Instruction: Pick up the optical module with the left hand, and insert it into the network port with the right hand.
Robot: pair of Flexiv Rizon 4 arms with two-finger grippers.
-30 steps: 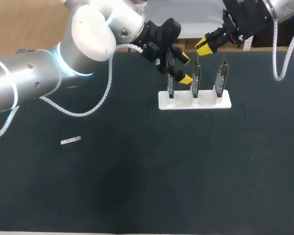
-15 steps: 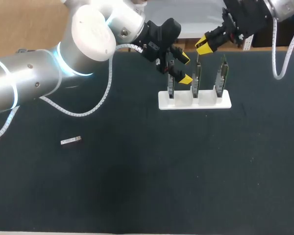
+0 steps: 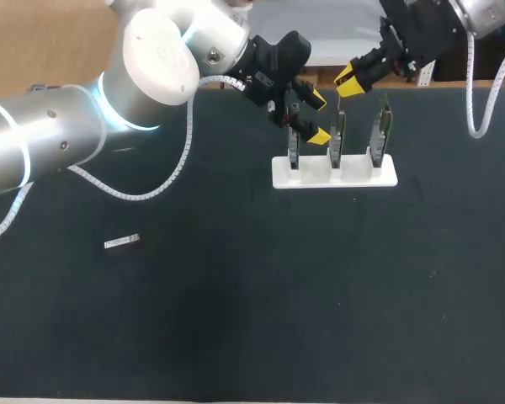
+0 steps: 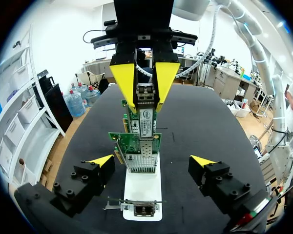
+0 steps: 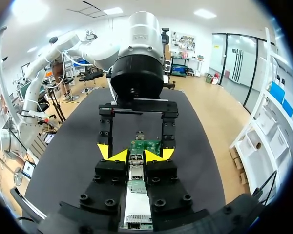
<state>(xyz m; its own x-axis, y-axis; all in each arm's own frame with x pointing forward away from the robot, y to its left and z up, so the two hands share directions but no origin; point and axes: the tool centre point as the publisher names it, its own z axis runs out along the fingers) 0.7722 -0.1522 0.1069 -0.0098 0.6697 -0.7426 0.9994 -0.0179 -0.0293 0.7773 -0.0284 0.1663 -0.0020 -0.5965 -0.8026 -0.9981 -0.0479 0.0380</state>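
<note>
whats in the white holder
Three green network cards stand upright in the white holder. The open left tool straddles the leftmost card, hiding part of it; the cards' lower edges are hidden in the slots.

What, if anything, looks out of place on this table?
One small silver optical module lies alone on the dark table, far from the white stand of upright circuit cards. Possibly a spare: the right hand grips another module. Nothing looks spilled or broken.

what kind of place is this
Most likely a robotics lab bench for electronics assembly: the robot's left gripper and right gripper hang over a table, where a white stand holds upright circuit cards and an optical module lies loose.
</note>
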